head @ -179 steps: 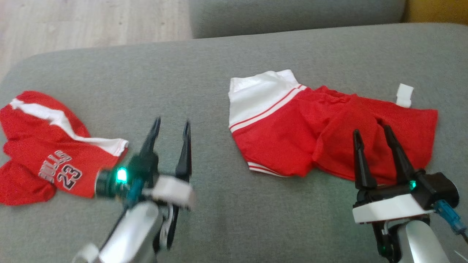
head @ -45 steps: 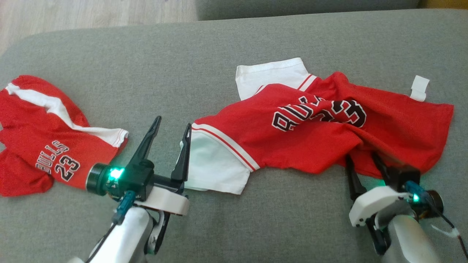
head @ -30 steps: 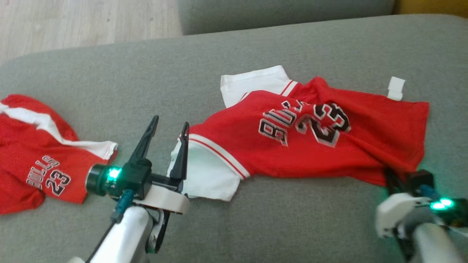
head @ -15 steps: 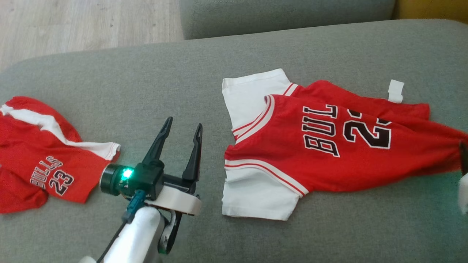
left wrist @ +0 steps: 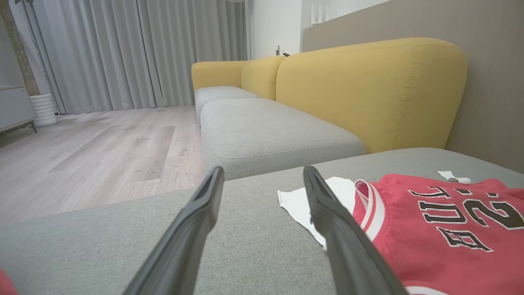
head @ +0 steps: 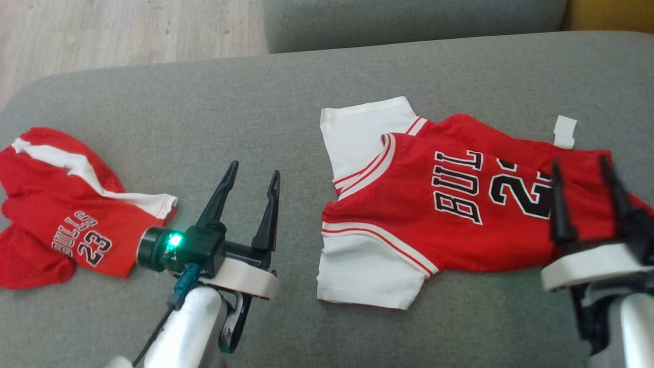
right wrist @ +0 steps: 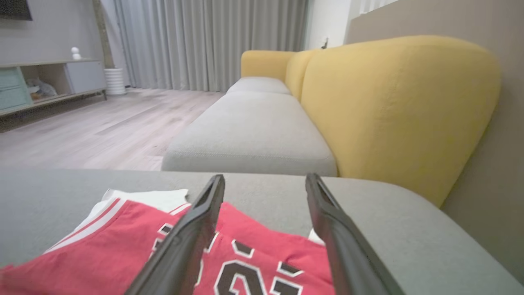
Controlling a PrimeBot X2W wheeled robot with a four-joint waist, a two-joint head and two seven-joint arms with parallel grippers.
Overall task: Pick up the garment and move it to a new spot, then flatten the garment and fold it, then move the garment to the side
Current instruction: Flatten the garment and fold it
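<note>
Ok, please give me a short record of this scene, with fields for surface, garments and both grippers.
surface: grey fabric sofa cushion
work garment: red and white basketball jersey with black lettering, folded over itself, right of centre
other garment: crumpled red and white shorts, left end
left gripper: open, over bare cushion between the garments
right gripper: open, empty, above the folded jersey's right end

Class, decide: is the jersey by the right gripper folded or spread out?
Partly folded, not fully spread out: the jersey lies print up, both white sleeves splayed apart, though its far edge is folded over.
</note>
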